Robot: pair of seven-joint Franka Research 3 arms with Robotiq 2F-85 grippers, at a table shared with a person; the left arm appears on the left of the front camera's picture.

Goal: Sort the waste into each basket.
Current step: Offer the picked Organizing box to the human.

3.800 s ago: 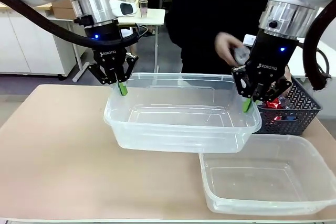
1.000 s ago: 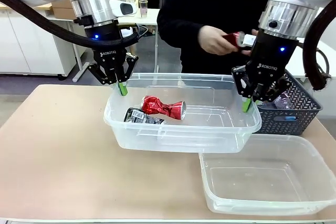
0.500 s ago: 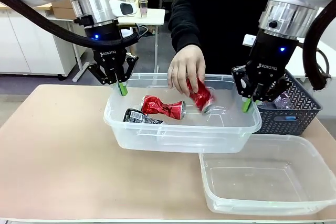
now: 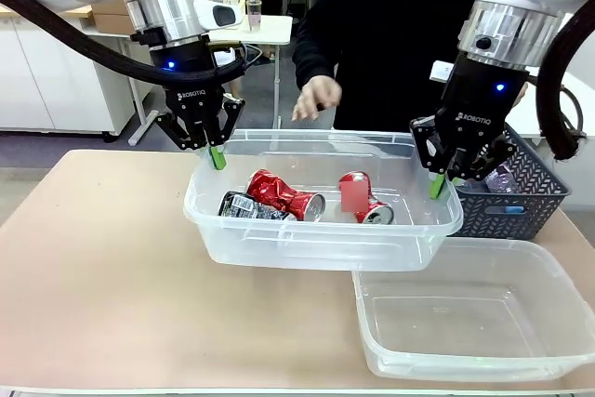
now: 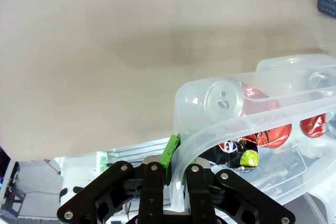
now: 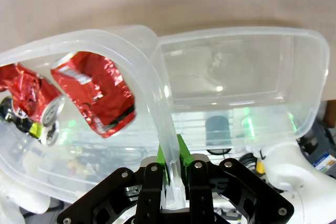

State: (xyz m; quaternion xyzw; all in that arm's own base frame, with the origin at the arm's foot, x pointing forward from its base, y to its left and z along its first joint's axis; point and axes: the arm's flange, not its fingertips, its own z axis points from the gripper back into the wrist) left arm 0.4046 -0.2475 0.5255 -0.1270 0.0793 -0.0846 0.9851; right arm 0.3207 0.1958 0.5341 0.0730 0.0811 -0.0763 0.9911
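Observation:
My left gripper (image 4: 216,157) and right gripper (image 4: 437,183) are each shut on the rim of the larger clear basket (image 4: 279,248), one at either end, and hold it well above the table. Inside lie a dark can (image 4: 246,206), a crushed red can (image 4: 284,194) and a second red can (image 4: 364,197). In the left wrist view my left gripper (image 5: 176,166) pinches the rim (image 5: 236,114) beside a can (image 5: 226,98). The right wrist view has my right gripper (image 6: 170,177) shut on the rim (image 6: 152,93) next to a red can (image 6: 100,93). A person's hand (image 4: 316,98) hovers behind the basket.
The smaller clear basket (image 4: 465,323) sits on the table at the front right, partly under the held one, and also lies beyond the rim in the right wrist view (image 6: 236,72). A dark lattice basket (image 4: 530,188) with more waste stands at the far right.
The person's hand let go of a red can in the held basket and drew back upward. The can now lies at the basket's right side. Both grippers kept still.

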